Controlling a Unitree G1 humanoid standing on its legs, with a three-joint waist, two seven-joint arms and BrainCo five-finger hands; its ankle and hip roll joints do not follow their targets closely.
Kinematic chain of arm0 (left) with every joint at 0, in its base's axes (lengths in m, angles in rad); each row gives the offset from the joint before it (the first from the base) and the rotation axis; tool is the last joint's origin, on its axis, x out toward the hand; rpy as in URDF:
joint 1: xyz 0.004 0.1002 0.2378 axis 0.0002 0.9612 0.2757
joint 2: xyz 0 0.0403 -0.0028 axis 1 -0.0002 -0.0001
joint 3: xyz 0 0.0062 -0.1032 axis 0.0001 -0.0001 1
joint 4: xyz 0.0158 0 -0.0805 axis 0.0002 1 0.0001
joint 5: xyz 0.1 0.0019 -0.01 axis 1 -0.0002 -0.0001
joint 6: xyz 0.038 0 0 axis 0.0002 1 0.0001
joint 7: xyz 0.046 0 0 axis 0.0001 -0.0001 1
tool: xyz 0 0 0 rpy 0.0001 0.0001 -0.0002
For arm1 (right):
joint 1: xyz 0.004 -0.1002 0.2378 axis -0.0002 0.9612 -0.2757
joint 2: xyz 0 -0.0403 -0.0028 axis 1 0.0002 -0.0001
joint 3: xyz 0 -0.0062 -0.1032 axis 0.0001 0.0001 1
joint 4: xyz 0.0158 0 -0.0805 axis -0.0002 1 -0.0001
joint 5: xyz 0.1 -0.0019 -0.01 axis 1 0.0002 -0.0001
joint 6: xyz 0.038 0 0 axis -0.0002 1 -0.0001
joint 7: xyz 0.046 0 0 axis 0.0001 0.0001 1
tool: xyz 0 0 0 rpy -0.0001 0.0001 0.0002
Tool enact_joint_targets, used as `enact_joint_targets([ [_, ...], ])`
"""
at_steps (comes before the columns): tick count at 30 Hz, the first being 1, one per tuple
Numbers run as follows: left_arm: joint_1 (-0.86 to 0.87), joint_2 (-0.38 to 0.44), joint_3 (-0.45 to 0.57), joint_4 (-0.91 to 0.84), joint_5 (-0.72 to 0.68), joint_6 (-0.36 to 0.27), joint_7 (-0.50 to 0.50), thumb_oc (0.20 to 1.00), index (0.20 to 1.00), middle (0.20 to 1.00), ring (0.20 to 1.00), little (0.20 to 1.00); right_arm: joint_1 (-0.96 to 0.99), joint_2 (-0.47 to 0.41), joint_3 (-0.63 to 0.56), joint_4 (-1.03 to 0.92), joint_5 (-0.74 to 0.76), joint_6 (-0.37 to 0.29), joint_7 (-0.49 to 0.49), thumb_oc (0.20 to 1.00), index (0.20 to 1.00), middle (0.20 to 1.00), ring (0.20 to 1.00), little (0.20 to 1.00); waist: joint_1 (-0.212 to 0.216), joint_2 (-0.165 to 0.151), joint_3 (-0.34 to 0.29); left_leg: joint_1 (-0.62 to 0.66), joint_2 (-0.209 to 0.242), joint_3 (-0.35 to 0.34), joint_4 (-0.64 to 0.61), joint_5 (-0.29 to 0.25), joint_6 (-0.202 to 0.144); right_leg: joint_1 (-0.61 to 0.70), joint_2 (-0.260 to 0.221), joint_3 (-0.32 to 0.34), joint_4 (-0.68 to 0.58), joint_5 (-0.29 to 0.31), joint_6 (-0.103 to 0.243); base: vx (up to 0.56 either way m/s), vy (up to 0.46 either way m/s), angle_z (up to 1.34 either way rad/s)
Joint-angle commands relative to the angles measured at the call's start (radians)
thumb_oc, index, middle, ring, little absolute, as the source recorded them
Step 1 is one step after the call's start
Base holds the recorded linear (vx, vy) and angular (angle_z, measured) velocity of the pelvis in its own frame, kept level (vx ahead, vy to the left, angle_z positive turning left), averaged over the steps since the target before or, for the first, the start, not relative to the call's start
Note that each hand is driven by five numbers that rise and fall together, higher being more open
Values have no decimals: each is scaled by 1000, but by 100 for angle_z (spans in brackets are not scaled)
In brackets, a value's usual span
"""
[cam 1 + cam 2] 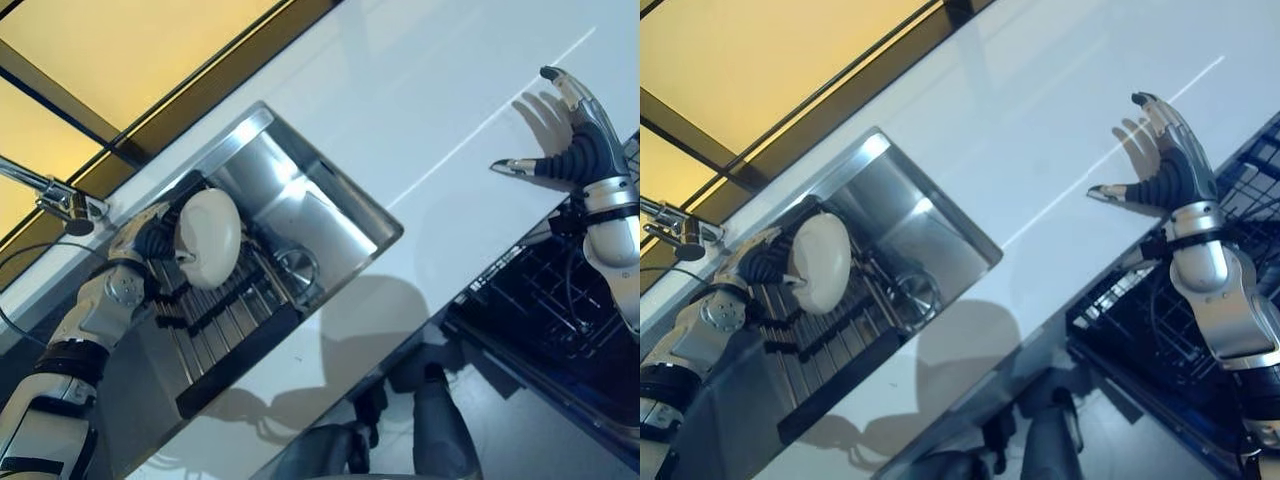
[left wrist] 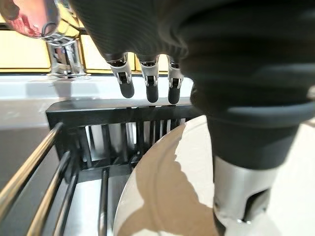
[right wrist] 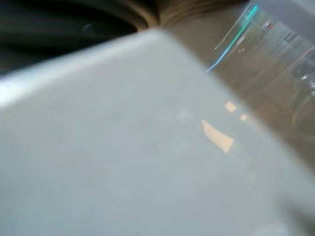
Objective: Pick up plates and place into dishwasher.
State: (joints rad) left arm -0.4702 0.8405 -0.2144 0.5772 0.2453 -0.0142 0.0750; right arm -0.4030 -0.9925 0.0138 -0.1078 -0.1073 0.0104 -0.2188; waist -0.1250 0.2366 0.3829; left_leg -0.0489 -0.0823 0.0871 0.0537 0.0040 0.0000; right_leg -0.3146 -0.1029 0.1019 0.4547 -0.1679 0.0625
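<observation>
left robot hand (image 1: 160, 235) spread open at white plate (image 1: 208, 238) over sink rack (image 1: 225, 305), left of frame | right robot hand (image 1: 580, 140) spread, empty, above bench (image 1: 420, 120) | dishwasher (image 1: 545, 300) lower right, plate not yet loaded

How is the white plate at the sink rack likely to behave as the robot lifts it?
The plate looks rigid and glossy, so probably stiff but slippery. It stands on edge in the rack, so it could tip or chip if it slips.
</observation>
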Motion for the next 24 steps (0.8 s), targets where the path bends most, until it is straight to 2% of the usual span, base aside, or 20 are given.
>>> enact_joint_targets([
  [1,-27,-20,2,33,-40,-52,-51,1000,1000,1000,1000,1000,-40,-27,-14,-31,-38,11,23,1000,1000,1000,1000,1000,-20,-23,-32,-82,-56,10,144,-96,40,27,-83,-35,-55,45,13,47,59,0],
  [5,-30,-19,-29,45,52,-96,-71,1000,1000,1000,1000,1000,-39,-36,-20,-38,-39,11,50,1000,1000,1000,1000,1000,-30,-12,-35,-69,-60,15,140,-98,37,35,-88,-31,-55,44,14,54,64,-1],
  [7,-40,-9,-56,41,15,-121,-129,1000,1000,1000,1000,1000,-48,-43,-17,-36,-35,11,59,1000,1000,1000,1000,1000,-37,-9,-34,-66,-62,16,141,-99,36,36,-89,-28,-55,43,14,26,42,-1],
  [8,-43,-10,-66,27,-19,-119,-161,1000,1000,1000,1000,1000,-52,-46,-19,-35,-33,10,66,1000,1000,1000,1000,1000,-38,-6,-33,-65,-63,15,141,-99,35,36,-88,-26,-55,43,14,12,35,1],
  [10,-47,-20,-84,11,-186,-125,-269,1000,1000,1000,1000,1000,-63,-53,-13,-34,-27,16,69,1000,1000,1000,1000,1000,-39,-2,-30,-63,-65,14,140,-98,35,38,-90,-27,-55,44,16,0,0,0],
  [12,-33,-63,-73,0,-335,-113,-383,1000,1000,1000,1000,1000,-56,-46,-22,-42,-34,16,80,1000,1000,1000,1000,1000,-39,0,-27,-61,-66,11,142,-98,34,41,-93,-27,-54,46,17,0,0,0],
  [15,-6,-109,-67,-6,-445,-124,-476,1000,1000,1000,1000,1000,-43,-42,-33,-57,-49,19,97,1000,1000,1000,1000,1000,-39,6,-25,-54,-68,9,144,-99,34,46,-96,-26,-52,48,18,10,4,0],
  [19,29,-141,-49,-23,-535,-119,-514,1000,1000,1000,1000,1000,-18,-38,-53,-59,-52,10,102,1000,1000,1000,1000,1000,-39,8,-27,-46,-66,8,139,-99,33,51,-97,-27,-53,47,20,0,0,0],
  [24,81,-161,-3,-88,-578,-84,-471,1000,1000,1000,1000,1000,43,-29,-105,-68,-49,-11,106,1000,1000,1000,1000,1000,-30,7,-32,-42,-66,1,137,-96,33,58,-100,-38,-55,45,23,-4,-42,1],
])
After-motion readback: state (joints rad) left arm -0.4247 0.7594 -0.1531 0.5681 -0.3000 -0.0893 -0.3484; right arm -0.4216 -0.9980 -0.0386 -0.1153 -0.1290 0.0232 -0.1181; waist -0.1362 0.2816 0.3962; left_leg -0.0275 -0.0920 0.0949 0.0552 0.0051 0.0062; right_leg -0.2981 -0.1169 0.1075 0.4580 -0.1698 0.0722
